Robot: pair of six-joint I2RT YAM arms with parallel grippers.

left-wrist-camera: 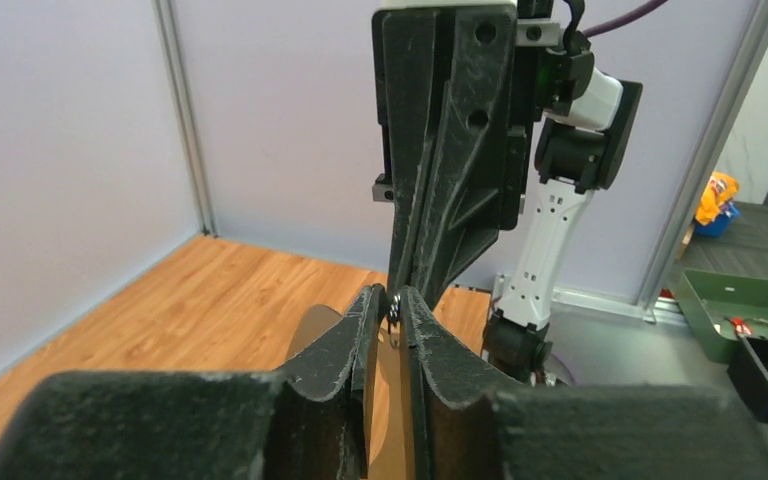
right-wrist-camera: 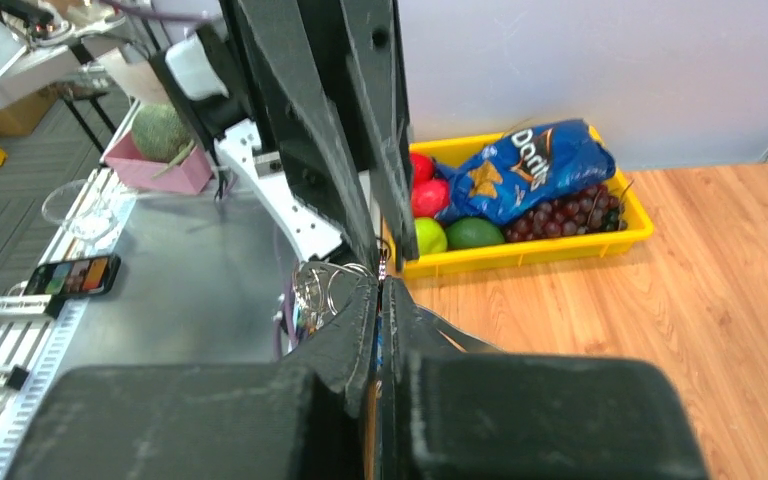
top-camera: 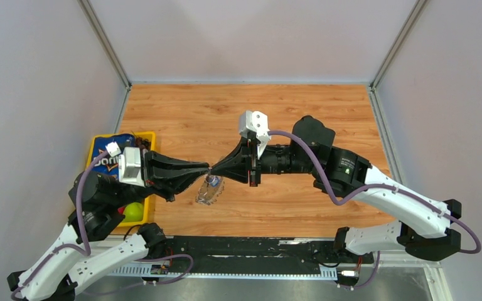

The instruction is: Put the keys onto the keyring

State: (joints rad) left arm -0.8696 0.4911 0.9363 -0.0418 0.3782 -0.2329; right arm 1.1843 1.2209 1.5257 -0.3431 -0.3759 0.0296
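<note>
Wooden table [top-camera: 326, 113] below; left gripper [left-wrist-camera: 392, 300] pinches keyring [top-camera: 208, 193], right gripper [right-wrist-camera: 380, 290] clamps it too; best handed over slowly, keeping tips aligned

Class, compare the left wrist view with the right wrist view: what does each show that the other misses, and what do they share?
Only the left wrist view: a green bin outside the cell. Only the right wrist view: the yellow tray with chip bag and grapes, loops of the keyring, a phone. Both: the left gripper and right gripper meeting tip to tip, both nearly shut, above the wooden table.
</note>
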